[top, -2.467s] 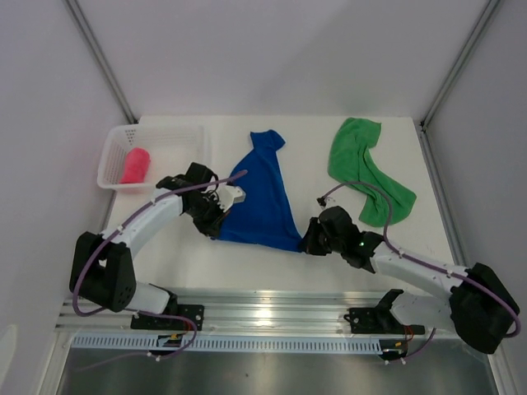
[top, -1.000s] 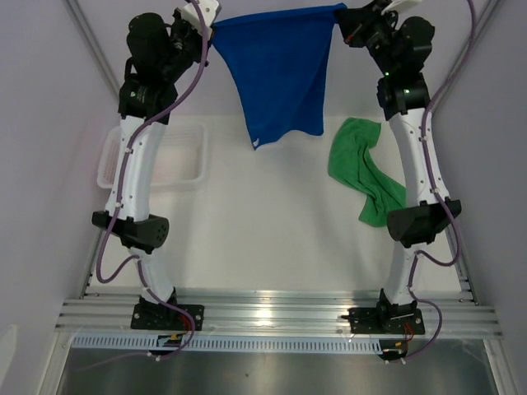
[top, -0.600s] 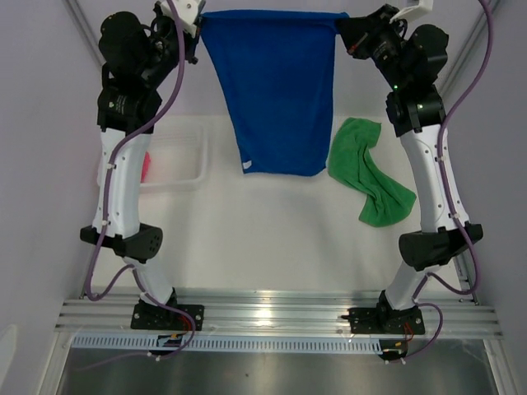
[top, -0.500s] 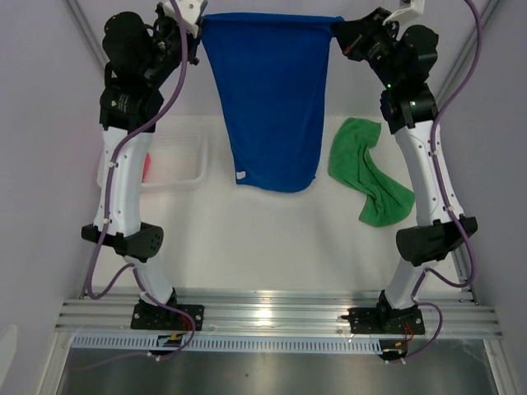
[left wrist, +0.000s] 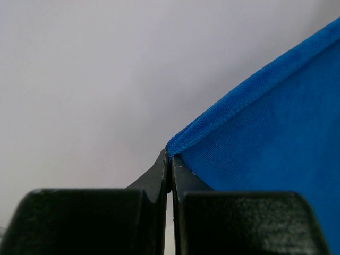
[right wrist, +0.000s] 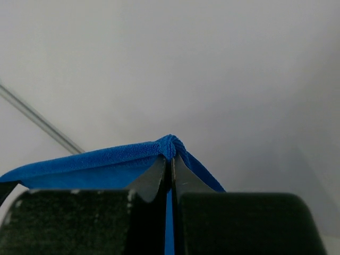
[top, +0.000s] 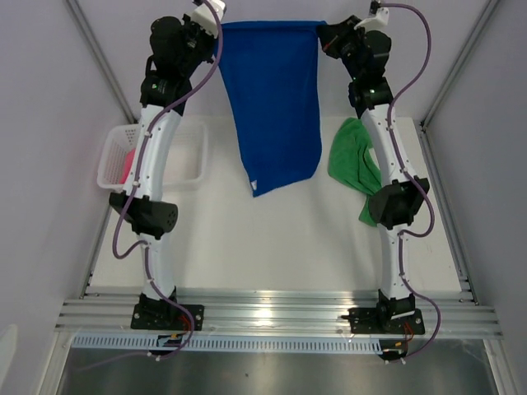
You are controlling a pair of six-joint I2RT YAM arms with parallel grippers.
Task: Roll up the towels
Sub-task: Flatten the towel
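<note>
Above the table [top: 272, 247], left pincer [left wrist: 169, 159] and right pincer [right wrist: 171, 154] clamp the blue towel [top: 276, 99] by its corners, spreading it; laying it flat seems next.

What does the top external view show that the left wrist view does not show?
Only top external: the green towel lying on the table, the pink towel in the white basket, and the right gripper shut on a corner of the blue towel. Only left wrist: the close pinch, jaws together on the hem. Both: the blue towel and the left gripper shut on it.
</note>
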